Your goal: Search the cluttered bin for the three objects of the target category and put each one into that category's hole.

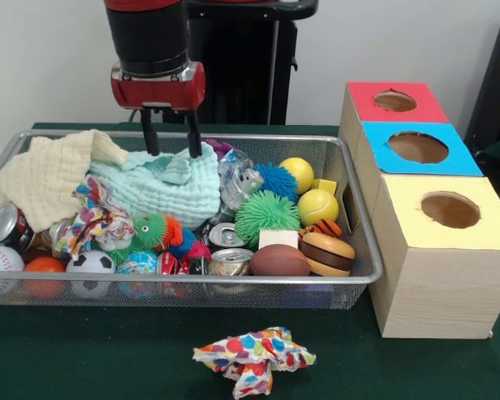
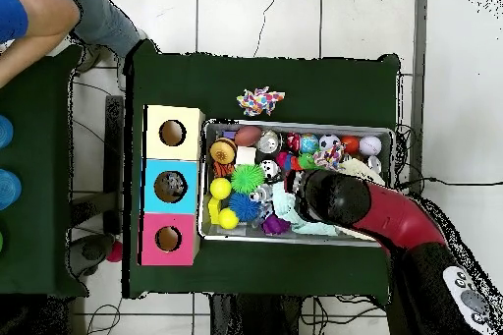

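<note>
Gripper point(image 1: 172, 135) hanging over the wire bin point(image 1: 357, 218), fingers spread, pinching nothing, tips just above the mint cloth point(image 1: 171, 187) directly below. Cream cloth point(image 1: 46, 179) lying to its side, same bin. Bin also holding yellow balls point(image 1: 317, 206), green spiky ball point(image 1: 265, 214), cans point(image 1: 231, 260), football point(image 1: 279, 261), burger toy point(image 1: 327, 252). Patterned cloth point(image 1: 252, 357) sitting outside the bin, on the table point(image 1: 108, 358), well apart from gripper. Hole boxes red point(image 1: 396, 102), blue point(image 1: 417, 148), yellow point(image 1: 450, 212) standing beside bin. Overhead only: person's sleeve point(image 2: 12, 12) showing at the edge; arm point(image 2: 383, 218) hiding the gripper.
</note>
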`<control>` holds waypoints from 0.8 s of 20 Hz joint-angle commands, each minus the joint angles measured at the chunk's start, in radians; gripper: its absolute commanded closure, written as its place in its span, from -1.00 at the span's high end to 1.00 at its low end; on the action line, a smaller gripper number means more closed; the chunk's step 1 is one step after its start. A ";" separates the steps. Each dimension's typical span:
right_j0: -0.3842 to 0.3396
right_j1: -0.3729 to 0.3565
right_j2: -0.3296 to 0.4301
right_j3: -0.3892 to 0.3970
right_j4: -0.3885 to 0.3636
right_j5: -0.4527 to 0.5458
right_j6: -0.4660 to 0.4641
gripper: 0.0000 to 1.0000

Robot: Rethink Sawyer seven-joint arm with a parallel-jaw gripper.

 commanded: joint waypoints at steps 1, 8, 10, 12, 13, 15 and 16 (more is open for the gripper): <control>0.016 0.013 -0.008 0.120 0.093 0.032 0.237 1.00; 0.032 0.062 -0.002 0.152 0.147 -0.048 0.242 1.00; 0.041 0.075 -0.001 0.156 0.164 -0.061 0.252 1.00; 0.049 0.089 -0.002 0.161 0.176 -0.078 0.257 1.00; 0.052 0.093 -0.003 0.164 0.182 -0.083 0.257 1.00; 0.057 0.099 -0.008 0.175 0.190 -0.100 0.258 1.00; 0.062 0.104 -0.013 0.179 0.193 -0.105 0.260 1.00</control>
